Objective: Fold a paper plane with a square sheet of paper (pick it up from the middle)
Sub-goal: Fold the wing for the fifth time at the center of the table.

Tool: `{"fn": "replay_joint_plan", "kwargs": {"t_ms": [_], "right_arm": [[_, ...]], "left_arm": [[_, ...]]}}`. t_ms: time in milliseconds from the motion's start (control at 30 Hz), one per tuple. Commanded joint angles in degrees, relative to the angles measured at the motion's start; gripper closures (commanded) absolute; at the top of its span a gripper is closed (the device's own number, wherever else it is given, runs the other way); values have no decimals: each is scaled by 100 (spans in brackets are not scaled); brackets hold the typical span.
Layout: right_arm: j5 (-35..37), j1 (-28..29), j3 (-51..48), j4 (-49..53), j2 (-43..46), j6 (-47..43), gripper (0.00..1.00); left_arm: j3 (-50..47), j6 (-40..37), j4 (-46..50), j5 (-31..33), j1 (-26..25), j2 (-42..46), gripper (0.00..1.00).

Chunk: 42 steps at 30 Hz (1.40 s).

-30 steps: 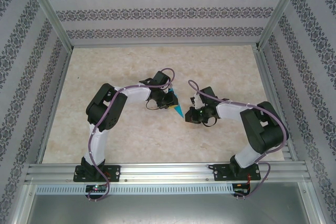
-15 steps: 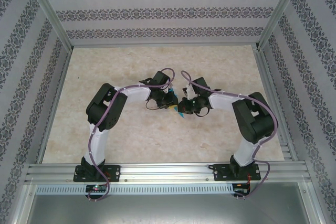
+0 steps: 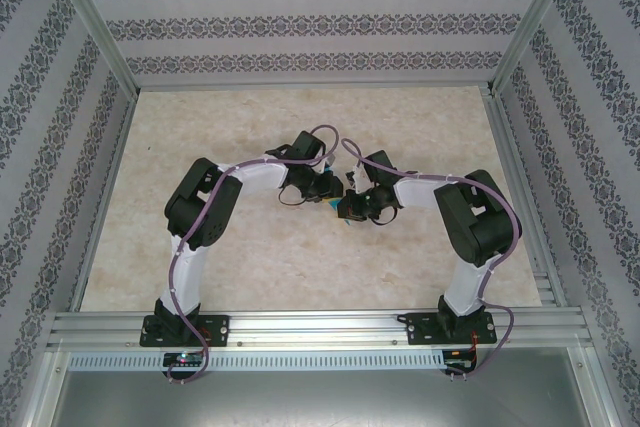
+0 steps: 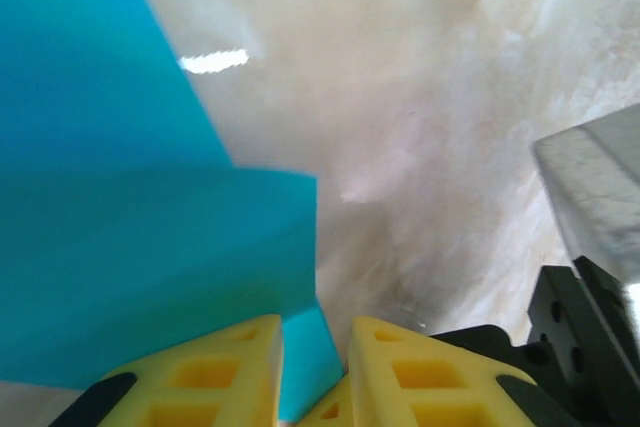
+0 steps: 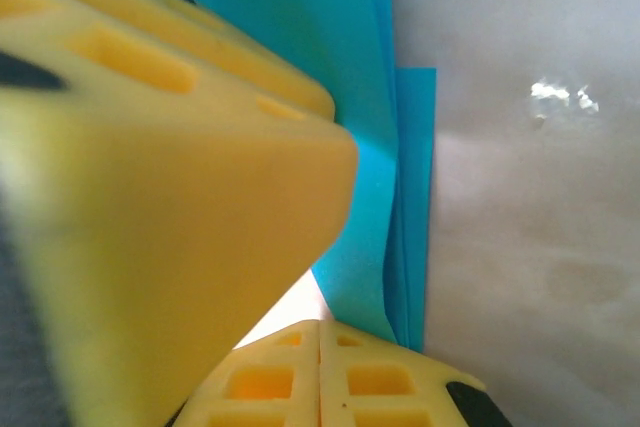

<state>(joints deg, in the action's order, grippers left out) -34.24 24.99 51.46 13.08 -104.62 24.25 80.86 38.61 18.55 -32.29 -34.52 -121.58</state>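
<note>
The turquoise sheet of paper, folded into layers, lies between both grippers at the table's middle, mostly hidden under them. In the left wrist view the paper spreads up and left. A strip of it runs between the yellow fingers of my left gripper, whose jaws stand slightly apart. My right gripper is shut, pads together with nothing between them. The paper's layered edge ends at its right fingertip. A left-gripper finger looms close beside it. From above, the left gripper and right gripper almost touch.
The beige table is fenced by aluminium rails and patterned walls. Part of the right gripper's dark body sits at the right edge of the left wrist view.
My right arm has swung left and closed in on the left gripper. The paper tip that showed between them is now nearly covered. The left jaws have parted a little.
</note>
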Motion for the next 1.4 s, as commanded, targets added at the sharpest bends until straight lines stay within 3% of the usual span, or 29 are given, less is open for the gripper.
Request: {"fn": "replay_joint_plan", "kwargs": {"t_ms": [0, 200, 467, 733, 1367], "right_arm": [[365, -38, -243, 296, -331, -128, 93], [353, -38, -189, 309, -421, -117, 93], [460, -78, -328, 525, -487, -116, 93], [343, -197, -551, 579, -566, -1, 94], [410, -196, -452, 678, -772, 54, 94]], "left_arm": [[56, -548, -65, -31, 59, 198, 76], [-189, -491, -239, 98, 60, -4, 86], [-46, -838, 191, 641, 164, -169, 86], [91, -1254, 483, 651, 591, -353, 86], [561, -1084, 821, 1199, 1382, -531, 85]]}}
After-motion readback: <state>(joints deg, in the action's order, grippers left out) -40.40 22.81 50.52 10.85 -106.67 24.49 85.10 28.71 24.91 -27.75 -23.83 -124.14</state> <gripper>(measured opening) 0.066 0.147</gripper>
